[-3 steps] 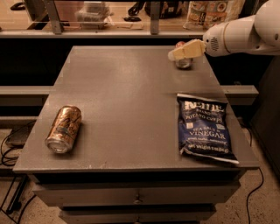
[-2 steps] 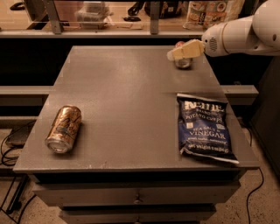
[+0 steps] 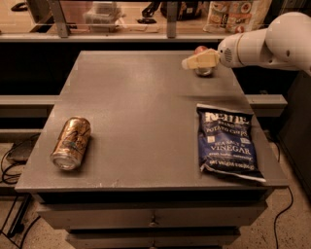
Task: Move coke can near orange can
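The coke can (image 3: 201, 49) lies on its side at the far right of the grey table (image 3: 141, 97). Only its red top and a silver lower part show, because my gripper (image 3: 195, 62) is in front of it and higher up. The gripper is cream-coloured, on a white arm (image 3: 262, 44) that reaches in from the right. The orange can (image 3: 72, 142) lies on its side near the table's front left corner, its silver end toward the front edge. It is far from the coke can and the gripper.
A blue bag of salt and vinegar chips (image 3: 227, 142) lies flat at the front right of the table. A shelf with bags and containers (image 3: 233, 14) runs behind the table. Cables (image 3: 12, 160) lie on the floor at the left.
The gripper has shifted slightly left and down at the coke can. The orange can and the chip bag have not moved.
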